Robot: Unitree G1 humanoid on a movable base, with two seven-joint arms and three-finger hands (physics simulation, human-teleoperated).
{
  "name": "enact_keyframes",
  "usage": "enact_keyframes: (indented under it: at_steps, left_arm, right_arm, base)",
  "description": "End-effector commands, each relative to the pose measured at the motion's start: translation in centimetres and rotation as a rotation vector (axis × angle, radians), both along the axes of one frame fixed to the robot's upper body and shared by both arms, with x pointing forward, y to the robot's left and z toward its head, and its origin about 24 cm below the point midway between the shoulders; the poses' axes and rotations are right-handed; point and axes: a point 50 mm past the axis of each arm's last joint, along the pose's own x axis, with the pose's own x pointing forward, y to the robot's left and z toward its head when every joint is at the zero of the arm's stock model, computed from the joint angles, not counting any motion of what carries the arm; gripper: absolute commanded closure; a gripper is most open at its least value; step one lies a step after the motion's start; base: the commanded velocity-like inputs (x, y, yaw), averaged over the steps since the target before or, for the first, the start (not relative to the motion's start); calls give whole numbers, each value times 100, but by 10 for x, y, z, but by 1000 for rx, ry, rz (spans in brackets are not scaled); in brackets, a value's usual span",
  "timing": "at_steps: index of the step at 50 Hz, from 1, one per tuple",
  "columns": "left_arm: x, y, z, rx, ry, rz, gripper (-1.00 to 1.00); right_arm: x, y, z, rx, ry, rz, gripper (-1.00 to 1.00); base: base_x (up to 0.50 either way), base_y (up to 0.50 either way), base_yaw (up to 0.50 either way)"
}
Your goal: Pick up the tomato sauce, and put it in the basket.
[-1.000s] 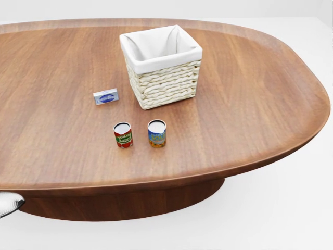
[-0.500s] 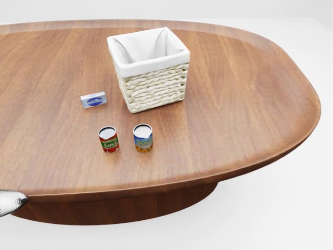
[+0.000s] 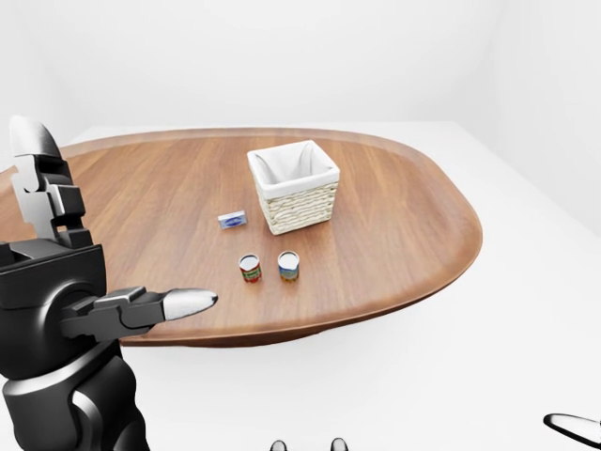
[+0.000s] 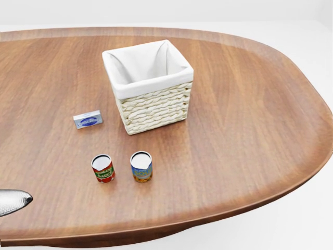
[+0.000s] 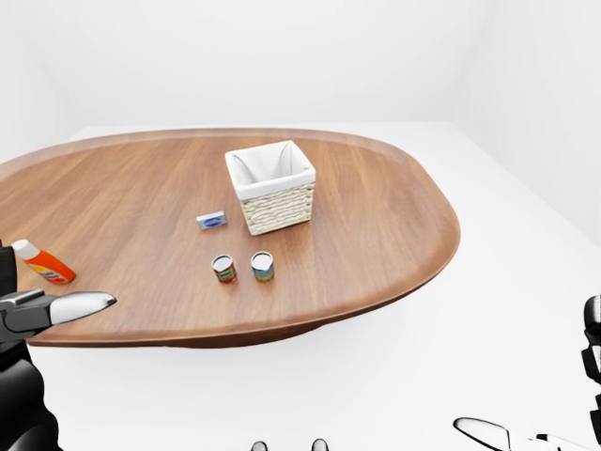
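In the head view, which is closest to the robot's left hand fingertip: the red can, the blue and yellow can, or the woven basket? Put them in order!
Measured from the silver fingertip of the left hand at the head view's bottom-left edge:
1. Red-labelled tomato sauce can, just to its right.
2. Blue and yellow labelled can, right of the red one.
3. White-lined woven basket, higher up toward the table's middle.

A rounded wooden desk (image 4: 250, 120) is seen carrying five things.

A white-lined wicker basket (image 4: 149, 86) is set at upper centre of the head view, with a small flat box (image 4: 87, 120) to its left. Two upright cans are placed side by side below: the red tomato sauce (image 4: 103, 168) on the left, a blue-labelled can (image 4: 141, 166) just right. An orange tube (image 5: 42, 262) is laid at the right-eye view's left edge.
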Motion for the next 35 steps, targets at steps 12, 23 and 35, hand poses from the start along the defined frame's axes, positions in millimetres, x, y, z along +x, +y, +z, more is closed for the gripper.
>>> enact_keyframes:
  at_steps: [12, 23, 35]
  left_arm:
    - [4, 1, -1, -7, 11, 5, -100]
    - [5, 0, -2, -10, 14, -3, -100]
    - [3, 0, -2, -11, 10, -8, -100]
  right_arm:
    - [2, 1, 0, -14, -4, 4, -100]
    - [4, 1, 1, -18, -14, 9, -100]
    - [5, 2, 1, -18, -18, 14, -100]
  base:
    - [34, 0, 0]
    - [34, 0, 0]
    - [34, 0, 0]
